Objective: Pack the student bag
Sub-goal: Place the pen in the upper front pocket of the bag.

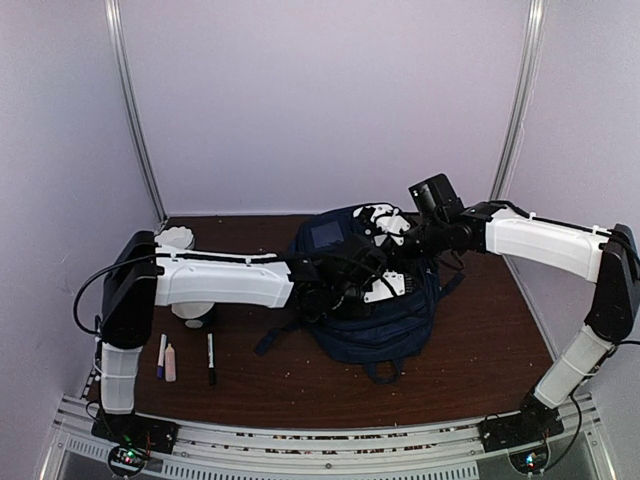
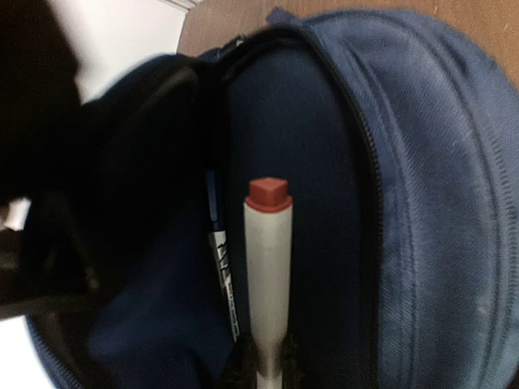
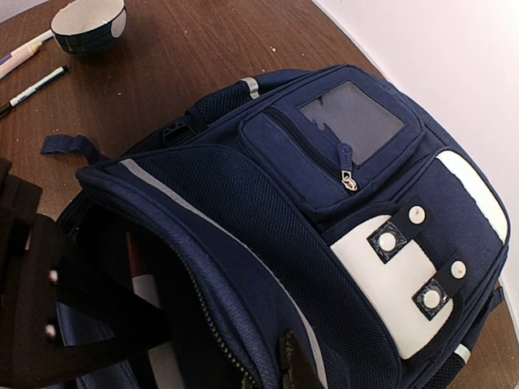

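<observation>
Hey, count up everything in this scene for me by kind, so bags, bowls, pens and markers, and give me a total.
student bag: 1
bowl: 1
pens and markers: 5 (blue-tipped pen, pinkish marker, black pen lying out; red-capped marker in the left gripper; blue-and-white pen inside the bag)
total: 7
One half-hidden white shape left out: cannot name it.

- Bag (image 3: 268,211): navy all over, pale grey stripes; white patches carrying white studs on navy tabs at 4 o'clock from its front pocket.
- Marker (image 2: 268,275): white barrel, red cap.
- Table (image 1: 470,350): dark brown wood.
- Bowl (image 3: 87,24): dark blue outside, white inside.
- Pens (image 1: 170,363), 8 o'clock from the bag: white-and-blue, pink, white-and-black.
- Arms (image 1: 225,280): white shells, black joints.
</observation>
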You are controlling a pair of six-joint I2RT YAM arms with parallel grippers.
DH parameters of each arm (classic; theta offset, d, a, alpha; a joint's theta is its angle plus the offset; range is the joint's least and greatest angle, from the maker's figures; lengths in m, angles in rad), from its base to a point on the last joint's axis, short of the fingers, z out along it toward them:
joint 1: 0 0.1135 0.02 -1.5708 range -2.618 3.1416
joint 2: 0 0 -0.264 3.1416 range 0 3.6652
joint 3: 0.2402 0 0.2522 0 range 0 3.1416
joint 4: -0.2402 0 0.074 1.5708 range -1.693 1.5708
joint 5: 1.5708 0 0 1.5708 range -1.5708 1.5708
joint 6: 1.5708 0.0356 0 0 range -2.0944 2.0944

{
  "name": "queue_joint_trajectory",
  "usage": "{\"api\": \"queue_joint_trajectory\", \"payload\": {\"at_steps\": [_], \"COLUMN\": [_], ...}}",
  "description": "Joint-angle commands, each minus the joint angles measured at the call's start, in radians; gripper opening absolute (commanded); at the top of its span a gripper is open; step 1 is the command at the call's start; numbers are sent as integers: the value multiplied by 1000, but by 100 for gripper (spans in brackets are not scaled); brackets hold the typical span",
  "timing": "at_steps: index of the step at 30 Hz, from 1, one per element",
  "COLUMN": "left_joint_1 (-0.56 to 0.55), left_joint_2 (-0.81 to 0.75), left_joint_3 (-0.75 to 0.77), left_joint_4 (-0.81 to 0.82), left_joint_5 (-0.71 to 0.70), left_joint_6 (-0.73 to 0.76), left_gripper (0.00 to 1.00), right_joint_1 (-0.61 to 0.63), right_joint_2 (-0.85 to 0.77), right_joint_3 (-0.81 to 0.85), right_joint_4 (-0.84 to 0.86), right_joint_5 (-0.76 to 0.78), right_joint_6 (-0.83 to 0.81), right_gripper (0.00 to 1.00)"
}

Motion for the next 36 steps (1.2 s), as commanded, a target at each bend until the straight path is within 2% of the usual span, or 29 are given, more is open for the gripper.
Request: {"api": "queue_joint_trajectory", "payload": {"at_steps": [1, 5, 17, 19, 22, 25, 36], "left_joint_1": [11, 24, 42, 48, 52, 52, 37], "left_joint_2": [71, 125, 256, 269, 270, 255, 153], "left_joint_3": [59, 122, 245, 258, 259, 252, 195], "left_joint_4": [111, 114, 169, 159, 140, 111, 109], "left_joint_5": [-161, -143, -229, -244, -237, -210, -162], "left_joint_6": [143, 125, 170, 168, 152, 121, 83], "left_gripper": [0, 0, 1, 6, 19, 26, 29], "right_joint_1": [-1, -1, -2, -3, -3, -2, -3], "right_joint_2": [-2, -4, -13, -11, -7, -3, -1], "right_joint_3": [36, 36, 35, 33, 34, 34, 33], "right_joint_4": [23, 23, 23, 23, 24, 23, 24], "right_joint_5": [-28, -32, -39, -42, -44, -47, -49], "right_joint_6": [24, 27, 29, 31, 32, 32, 35], "right_gripper": [9, 9, 9, 9, 9, 9, 9]}}
